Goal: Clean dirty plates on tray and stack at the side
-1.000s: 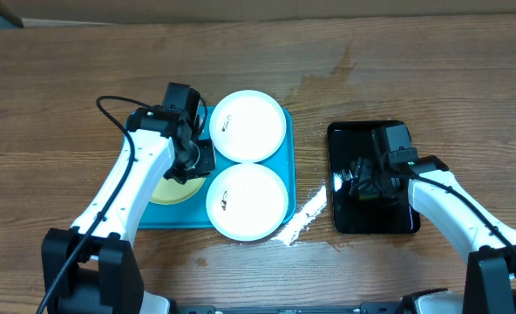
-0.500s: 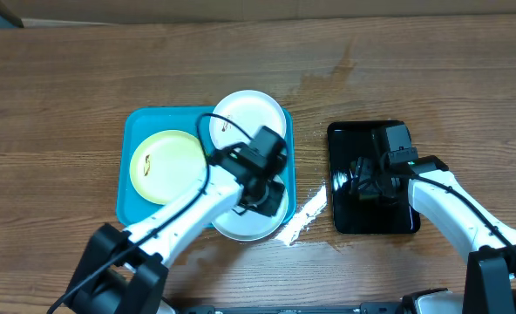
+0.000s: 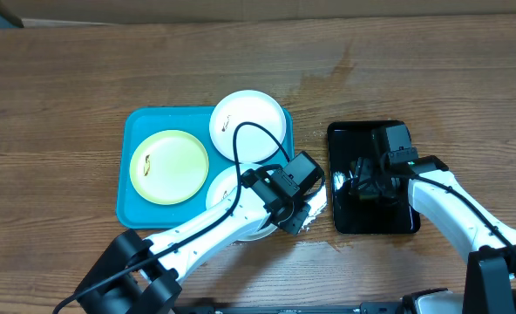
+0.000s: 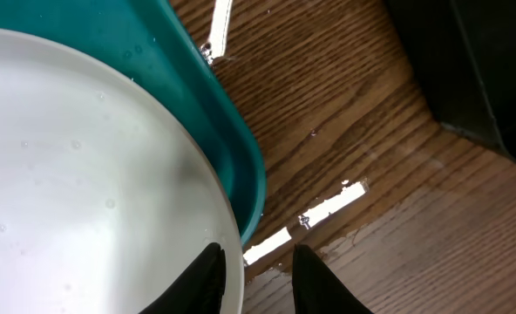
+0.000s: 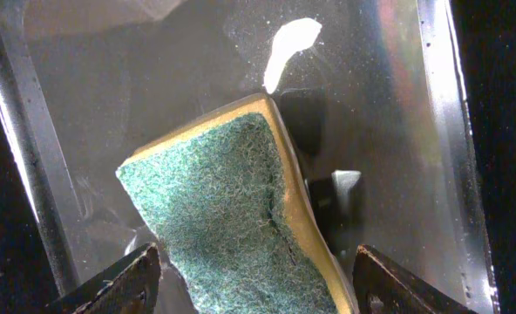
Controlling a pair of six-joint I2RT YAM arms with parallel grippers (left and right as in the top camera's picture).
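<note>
The near white plate (image 4: 84, 174) lies at the tray's (image 3: 129, 196) right-hand end, by the robot-side corner, its edge reaching out over the raised rim. That overhang is probably why the left pincer (image 4: 251, 275) comes in here: its two fingers stand a little apart on either side of the plate's edge, one over the white face and one over the wood. Whether they are actually pinching the plate, I cannot tell.

The far white plate (image 3: 249, 126) sits at the tray's opposite right corner, also hanging past the rim, and carries a small dark mark. The yellow-green plate (image 3: 169, 167) lies flat in the left half with a small smear. No plate is stacked at the side yet.

Across a strip of surface (image 3: 66, 70), the right pincer (image 5: 254, 262) hangs over the black tray (image 3: 363, 139), fingers open around a sponge (image 5: 214, 201) with its green scouring face up, likely kept ready for wiping.

A wet patch (image 4: 389, 235) glistens on the wood just beside the tray corner. The left arm hides much of the near plate from overhead, and the tray rim sits close under the left fingers.
</note>
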